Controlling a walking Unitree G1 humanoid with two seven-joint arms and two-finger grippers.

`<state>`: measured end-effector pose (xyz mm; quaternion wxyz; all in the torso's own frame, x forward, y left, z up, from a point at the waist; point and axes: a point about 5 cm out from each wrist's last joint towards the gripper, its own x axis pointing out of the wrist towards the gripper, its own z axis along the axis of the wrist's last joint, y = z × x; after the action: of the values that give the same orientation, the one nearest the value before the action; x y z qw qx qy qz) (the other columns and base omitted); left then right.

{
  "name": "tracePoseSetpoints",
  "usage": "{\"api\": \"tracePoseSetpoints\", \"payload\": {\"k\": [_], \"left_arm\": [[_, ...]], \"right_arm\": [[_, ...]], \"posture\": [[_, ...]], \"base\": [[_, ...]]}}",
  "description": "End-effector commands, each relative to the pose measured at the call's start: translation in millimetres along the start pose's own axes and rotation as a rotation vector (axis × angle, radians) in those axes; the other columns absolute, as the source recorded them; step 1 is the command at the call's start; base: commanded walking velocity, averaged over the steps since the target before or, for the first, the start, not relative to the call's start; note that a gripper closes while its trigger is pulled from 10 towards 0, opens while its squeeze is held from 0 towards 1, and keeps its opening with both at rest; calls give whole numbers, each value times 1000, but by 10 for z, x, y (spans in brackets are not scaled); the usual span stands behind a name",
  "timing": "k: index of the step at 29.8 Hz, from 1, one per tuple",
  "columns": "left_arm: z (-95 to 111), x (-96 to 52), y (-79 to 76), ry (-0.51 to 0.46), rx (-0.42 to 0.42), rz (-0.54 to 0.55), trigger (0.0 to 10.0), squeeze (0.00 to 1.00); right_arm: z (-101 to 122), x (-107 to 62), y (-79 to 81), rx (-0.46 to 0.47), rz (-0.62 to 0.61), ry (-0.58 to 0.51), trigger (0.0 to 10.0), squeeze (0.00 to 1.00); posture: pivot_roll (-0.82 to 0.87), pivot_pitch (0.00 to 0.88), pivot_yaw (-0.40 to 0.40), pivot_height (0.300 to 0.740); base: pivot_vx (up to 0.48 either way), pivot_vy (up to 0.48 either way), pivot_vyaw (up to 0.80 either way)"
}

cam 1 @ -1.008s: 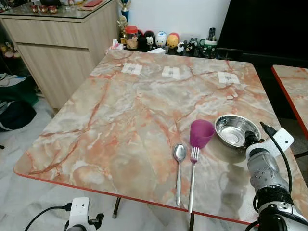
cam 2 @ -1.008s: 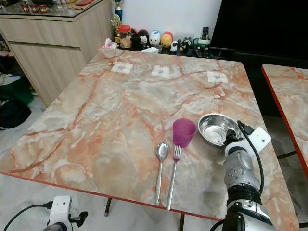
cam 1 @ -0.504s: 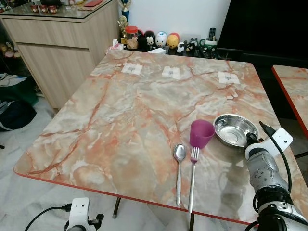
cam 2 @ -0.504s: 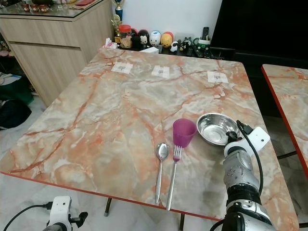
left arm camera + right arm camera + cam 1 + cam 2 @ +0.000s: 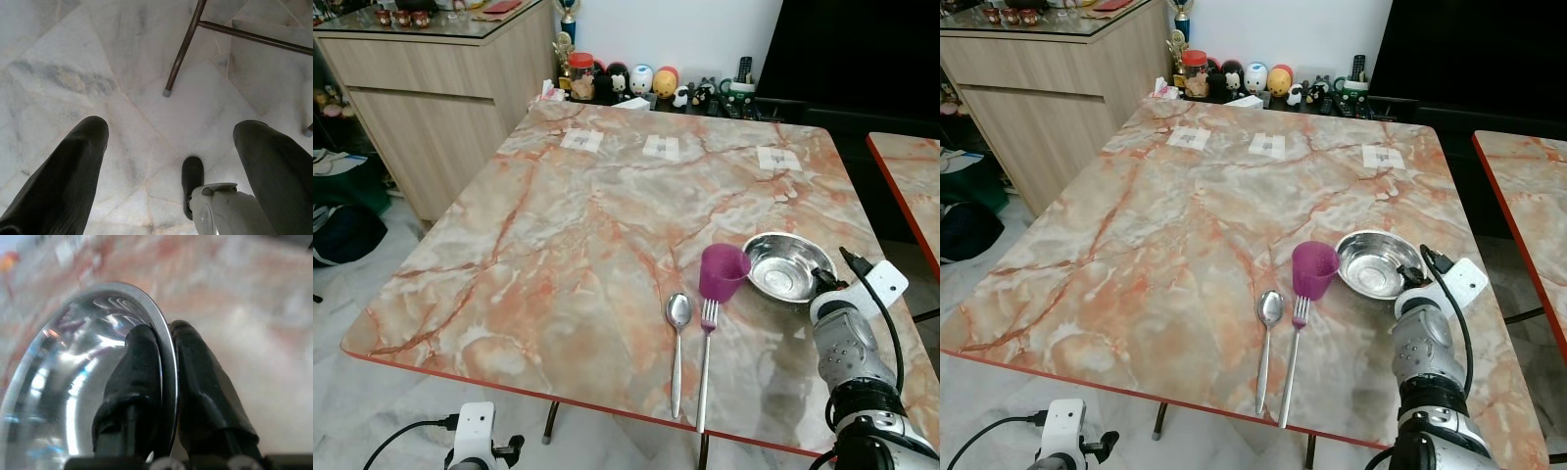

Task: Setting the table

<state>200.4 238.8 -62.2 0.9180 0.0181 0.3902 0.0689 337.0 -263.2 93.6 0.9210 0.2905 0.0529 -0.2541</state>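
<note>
Right gripper [image 5: 166,362] is pinching the steel bowl [image 5: 788,266] by its rim, lower right of frame, beside purple cup [image 5: 722,270]. Left gripper [image 5: 171,161] is hanging released over floor. No legible writing.

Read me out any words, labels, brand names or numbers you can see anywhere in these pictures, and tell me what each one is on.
No text here can be read.
Three white paper tags on the far side of the marble table: dark print, too small and blurred to read.
Jar with a red lid beyond the table: its label is too small to read.
Steel bowl, purple cup, spoon, fork: no markings visible.
</note>
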Motion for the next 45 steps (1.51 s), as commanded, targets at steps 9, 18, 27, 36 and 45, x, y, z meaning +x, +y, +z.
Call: {"api": "tracePoseSetpoints", "payload": {"k": [9, 18, 27, 36, 45], "left_arm": [[-52, -16, 35, 17, 11, 7, 10000, 0], [-50, -16, 36, 18, 16, 7, 10000, 0], [-42, -12, 22, 17, 25, 0, 10000, 0], [-13, -7, 29, 8, 46, -4, 10000, 0], [24, 0, 46, 0, 56, -3, 10000, 0]], "right_arm": [[507, -254, 52, 96, 160, -420, 0, 0], [580, -547, 343, 156, 411, -523, 10000, 0], [595, -701, 666, -32, 606, -559, 10000, 0], [528, -735, 673, 14, 601, -540, 10000, 0], [513, -774, 674, 33, 603, -546, 10000, 0]], "posture": [[106, 16, -43, 740], [100, 29, -39, 740], [99, 41, -43, 740], [110, 48, -27, 740], [106, 36, -19, 740]], "base": [[0, 0, 0], [0, 0, 0], [0, 0, 0], [0, -448, 0], [0, -472, 0]]}}
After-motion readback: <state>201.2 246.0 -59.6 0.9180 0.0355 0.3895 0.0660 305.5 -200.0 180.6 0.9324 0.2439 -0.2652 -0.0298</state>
